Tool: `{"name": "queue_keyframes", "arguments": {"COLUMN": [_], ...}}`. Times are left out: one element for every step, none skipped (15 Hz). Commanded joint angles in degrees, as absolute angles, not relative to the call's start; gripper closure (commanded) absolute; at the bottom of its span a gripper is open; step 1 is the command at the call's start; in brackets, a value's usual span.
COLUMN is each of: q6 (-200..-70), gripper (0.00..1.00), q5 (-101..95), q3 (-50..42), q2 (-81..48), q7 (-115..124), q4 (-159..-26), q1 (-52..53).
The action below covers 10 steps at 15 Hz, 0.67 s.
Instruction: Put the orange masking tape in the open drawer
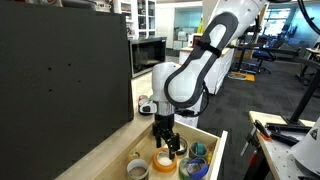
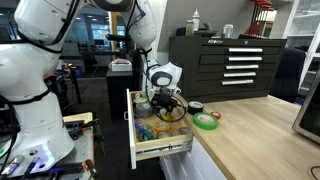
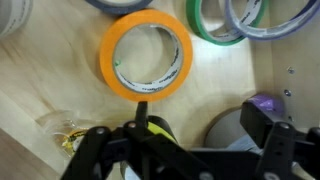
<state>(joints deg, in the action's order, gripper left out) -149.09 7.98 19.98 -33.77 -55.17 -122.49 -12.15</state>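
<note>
The orange masking tape (image 3: 145, 55) lies flat on the pale wood floor of the open drawer (image 3: 55, 95), just ahead of my fingers in the wrist view. My gripper (image 3: 185, 150) is open and empty, its two dark fingers wide apart above the drawer's contents. In an exterior view my gripper (image 1: 165, 140) hangs down inside the drawer (image 1: 221, 150), right over the orange roll (image 1: 163, 160). In an exterior view my gripper (image 2: 163, 100) is over the pulled-out drawer with its white front panel (image 2: 165, 150).
Other rolls lie in the drawer: green (image 3: 215, 25), grey (image 3: 225, 135), a black-and-yellow one (image 3: 155, 130) under my fingers, a beige one (image 1: 137, 168) and a blue one (image 1: 195, 167). A green roll (image 2: 206, 121) and a dark roll (image 2: 194, 106) lie on the wooden countertop.
</note>
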Motion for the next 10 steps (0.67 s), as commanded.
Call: {"name": "queue_keyframes", "arguments": {"q6": [-140.4, -138.3, -136.9, -136.1, -135.9, -136.0, -137.0, -137.9, -138.8, -139.3], "gripper": [0.0, 0.0, 0.0, 0.0, 0.0, 0.0, 0.0, 0.0, 0.0, 0.0], "q5": [7.4, 7.3, 7.2, 7.0, 7.1, 7.1, 6.9, 6.9, 6.6, 6.3], "q3": [17.1, 16.3, 15.6, 14.8, 14.2, 13.6, 12.8, 12.1, 11.3, 10.5], "q2": [-24.5, -22.2, -20.4, -18.2, -16.0, -14.1, -12.1, -10.3, -8.9, -7.4], "q7": [-52.0, -51.5, -51.2, -51.0, -50.9, -50.8, -50.2, -49.6, -48.5, -47.2], "q4": [-127.4, -128.4, -129.3, -130.5, -131.7, -132.8, -134.2, -135.2, -136.1, -136.7], "q1": [-9.9, -9.2, -8.7, -8.0, -7.4, -6.8, -6.1, -5.6, -4.8, -4.2]}}
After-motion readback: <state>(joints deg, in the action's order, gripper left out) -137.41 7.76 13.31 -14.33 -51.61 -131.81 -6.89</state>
